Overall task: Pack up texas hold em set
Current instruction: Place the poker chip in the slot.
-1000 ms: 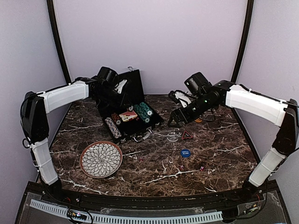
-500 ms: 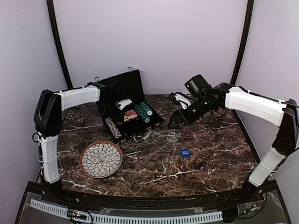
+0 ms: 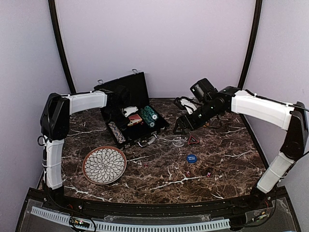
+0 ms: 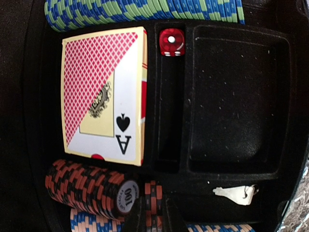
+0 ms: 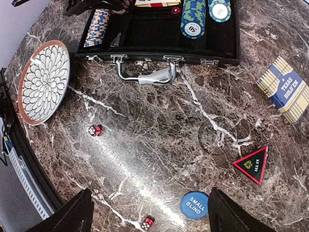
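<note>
Your left hand (image 3: 126,111) has come down into the case (image 3: 137,89) at 11 o'clock, pinched together. Your right hand (image 3: 180,126) is spread apart. The dice (image 5: 94,130) and blue button (image 5: 195,205) at 5 o'clock need packing.

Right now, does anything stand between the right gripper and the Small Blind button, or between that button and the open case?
Nothing visible does. The right gripper hangs open over bare marble, the Small Blind button just inside its span. Toward the case only flat marble shows; the clear disc lies slightly aside.
</note>
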`<state>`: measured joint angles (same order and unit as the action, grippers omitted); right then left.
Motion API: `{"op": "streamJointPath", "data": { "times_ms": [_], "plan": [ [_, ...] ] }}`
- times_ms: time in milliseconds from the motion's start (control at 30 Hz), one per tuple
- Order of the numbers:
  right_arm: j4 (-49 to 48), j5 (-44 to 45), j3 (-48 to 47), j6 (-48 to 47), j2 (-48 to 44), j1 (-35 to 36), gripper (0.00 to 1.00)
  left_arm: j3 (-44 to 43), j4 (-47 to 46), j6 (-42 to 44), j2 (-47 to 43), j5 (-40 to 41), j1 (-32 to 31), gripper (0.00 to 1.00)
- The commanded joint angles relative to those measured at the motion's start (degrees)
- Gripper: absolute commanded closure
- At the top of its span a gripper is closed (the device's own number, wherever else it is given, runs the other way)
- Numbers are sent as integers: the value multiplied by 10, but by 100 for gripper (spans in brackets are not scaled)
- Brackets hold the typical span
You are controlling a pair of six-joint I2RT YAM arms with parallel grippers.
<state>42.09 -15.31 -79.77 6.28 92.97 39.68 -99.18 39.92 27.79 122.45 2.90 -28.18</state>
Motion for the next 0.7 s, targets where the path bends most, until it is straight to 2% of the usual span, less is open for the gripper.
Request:
{"op": "streamJointPath", "data": {
  "times_ms": [0, 133, 467, 667],
  "plan": [
    [-13, -8, 6, 2, 8, -3, 17, -27, -2, 15, 7, 6, -2, 100],
    [-12, -5, 7, 3, 7, -3, 17, -30, 0, 17, 15, 17, -2, 97],
    [-11, -9, 7, 3, 12, -3, 17, -47, 12, 6, 22, 37, 3, 74],
    [-14, -14, 10, 5, 16, -4, 17, -59, 22, -4, 20, 38, 6, 71]
  ]
}}
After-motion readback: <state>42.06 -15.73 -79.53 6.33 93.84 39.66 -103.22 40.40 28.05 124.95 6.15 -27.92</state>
